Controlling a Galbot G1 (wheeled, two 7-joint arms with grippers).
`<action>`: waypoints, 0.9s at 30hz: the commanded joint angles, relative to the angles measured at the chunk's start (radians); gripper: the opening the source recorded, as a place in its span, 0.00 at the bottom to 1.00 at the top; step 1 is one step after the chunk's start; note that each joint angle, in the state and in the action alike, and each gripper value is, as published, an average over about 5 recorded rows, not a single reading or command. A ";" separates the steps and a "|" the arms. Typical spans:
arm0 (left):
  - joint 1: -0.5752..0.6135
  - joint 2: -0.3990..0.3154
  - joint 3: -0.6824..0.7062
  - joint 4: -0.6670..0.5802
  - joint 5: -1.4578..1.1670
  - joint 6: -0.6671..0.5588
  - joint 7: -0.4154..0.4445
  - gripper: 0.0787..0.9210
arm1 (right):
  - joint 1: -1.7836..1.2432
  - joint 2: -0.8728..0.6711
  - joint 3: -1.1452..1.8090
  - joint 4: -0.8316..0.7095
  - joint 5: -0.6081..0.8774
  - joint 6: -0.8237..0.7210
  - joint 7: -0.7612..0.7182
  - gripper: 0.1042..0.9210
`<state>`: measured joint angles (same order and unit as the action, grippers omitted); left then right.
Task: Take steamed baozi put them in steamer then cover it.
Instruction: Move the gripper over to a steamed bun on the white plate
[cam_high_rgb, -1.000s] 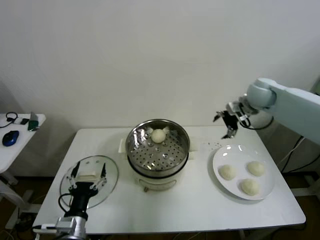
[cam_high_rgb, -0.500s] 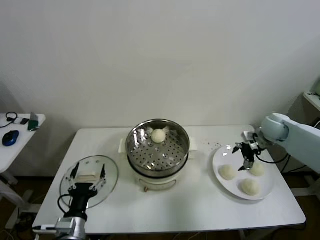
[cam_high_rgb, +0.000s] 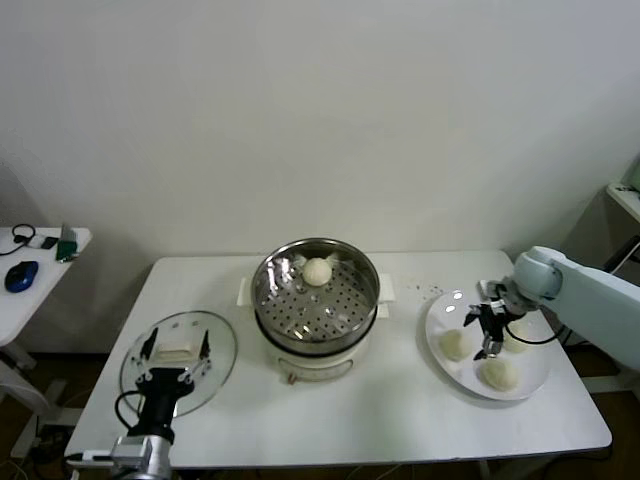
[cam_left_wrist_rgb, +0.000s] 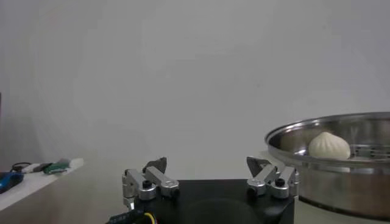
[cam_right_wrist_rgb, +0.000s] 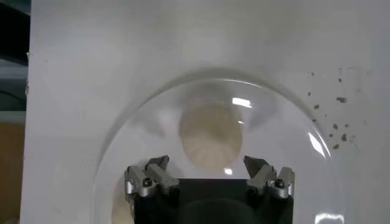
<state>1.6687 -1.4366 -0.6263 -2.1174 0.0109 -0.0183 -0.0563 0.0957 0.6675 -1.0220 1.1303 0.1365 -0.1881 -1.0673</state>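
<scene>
**Right gripper spread over the plate, one bun already in the steamer**

Your right gripper (cam_high_rgb: 489, 333) hangs over the white plate (cam_high_rgb: 440, 320) at the table's right end, jaws spread wide and holding nothing. In the right wrist view, one steamed baozi (cam_right_wrist_rgb: 211, 134) lies on the plate just ahead of the fingertips (cam_right_wrist_rgb: 159, 163), centred on the gap between them and not touching either. From the head camera you see three baozi on that plate: one (cam_high_rgb: 455, 345) on the steamer side of the jaws, one (cam_high_rgb: 517, 337) on their far side, and one (cam_high_rgb: 499, 373) nearest the table's front edge.

The fourth baozi (cam_high_rgb: 317, 271) sits inside the steamer (cam_high_rgb: 315, 300), against the back wall of the perforated steel basket.

Your left gripper (cam_high_rgb: 176, 352) is also fully open and empty, poised at the cover (cam_high_rgb: 178, 363), the glass lid lying flat on the table left of the steamer, with its white handle (cam_high_rgb: 174, 351) well below the fingers.
</scene>
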 joint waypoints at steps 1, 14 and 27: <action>-0.002 0.004 -0.002 0.003 0.001 0.002 0.000 0.88 | -0.033 0.076 0.021 -0.073 -0.007 -0.003 0.002 0.88; -0.007 0.007 -0.001 0.006 0.000 0.005 -0.001 0.88 | -0.036 0.098 0.008 -0.103 -0.021 0.012 -0.002 0.88; -0.007 0.009 0.002 0.003 0.000 0.005 0.000 0.88 | -0.030 0.089 0.015 -0.107 -0.006 0.018 -0.001 0.71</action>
<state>1.6612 -1.4286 -0.6251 -2.1123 0.0103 -0.0136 -0.0566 0.0648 0.7518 -1.0089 1.0304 0.1255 -0.1716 -1.0691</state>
